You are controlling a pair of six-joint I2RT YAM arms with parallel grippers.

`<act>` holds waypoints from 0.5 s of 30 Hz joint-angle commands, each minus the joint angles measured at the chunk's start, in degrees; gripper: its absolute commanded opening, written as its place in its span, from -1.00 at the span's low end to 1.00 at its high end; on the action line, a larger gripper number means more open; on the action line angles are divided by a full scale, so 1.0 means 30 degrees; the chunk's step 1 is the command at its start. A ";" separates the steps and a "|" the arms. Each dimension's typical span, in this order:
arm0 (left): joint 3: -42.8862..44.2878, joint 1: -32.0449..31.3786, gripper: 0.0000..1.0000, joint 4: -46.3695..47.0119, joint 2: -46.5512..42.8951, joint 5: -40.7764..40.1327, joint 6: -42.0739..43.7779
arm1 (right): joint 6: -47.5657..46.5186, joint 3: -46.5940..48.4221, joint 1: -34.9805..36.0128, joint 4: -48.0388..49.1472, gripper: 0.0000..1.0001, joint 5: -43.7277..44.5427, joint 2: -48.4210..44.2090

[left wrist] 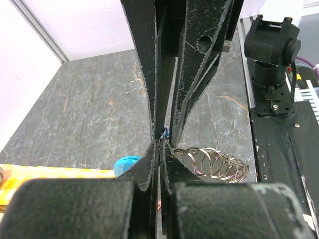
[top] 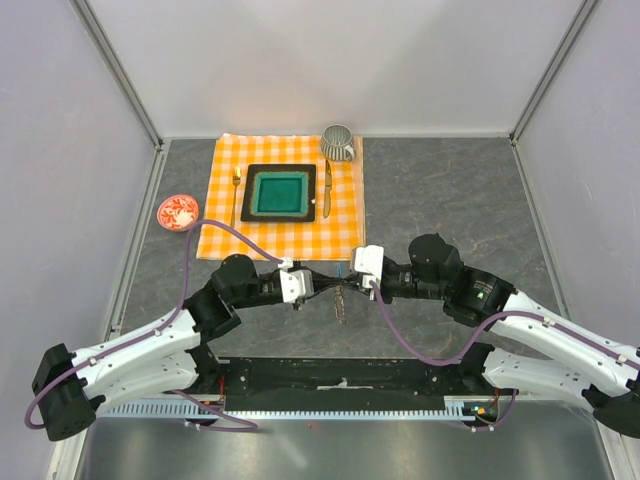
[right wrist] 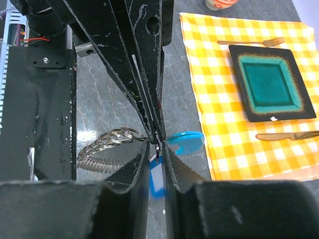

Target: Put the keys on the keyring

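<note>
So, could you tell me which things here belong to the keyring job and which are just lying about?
Job: keyring, blue key tags.
Lying about: checked cloth, green plate, fork, knife, cup, red dish.

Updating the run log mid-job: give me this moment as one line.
left gripper: shut on keyring | right gripper: opening on blue key tag | grippers: tip to tip

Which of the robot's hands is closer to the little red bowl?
Left. The left hand is off to the red bowl's right; the right hand faces it from farther right.
</note>
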 commanded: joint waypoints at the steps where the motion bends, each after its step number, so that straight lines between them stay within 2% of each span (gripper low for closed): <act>1: -0.0081 -0.0010 -0.96 0.2635 -0.0386 -0.0798 -0.0528 | 0.0521 0.0098 0.0035 0.0647 -0.40 0.0311 -0.0386; 7: -0.0462 -0.0010 -0.96 0.3220 -0.0562 -0.1325 -0.0586 | 0.0872 -0.0195 0.0035 0.0588 -0.25 0.1102 -0.1208; 15: -0.0550 -0.0010 -0.96 0.3338 -0.0621 -0.1355 -0.0586 | 0.0815 -0.0342 0.0006 0.0646 -0.28 0.1746 -0.1179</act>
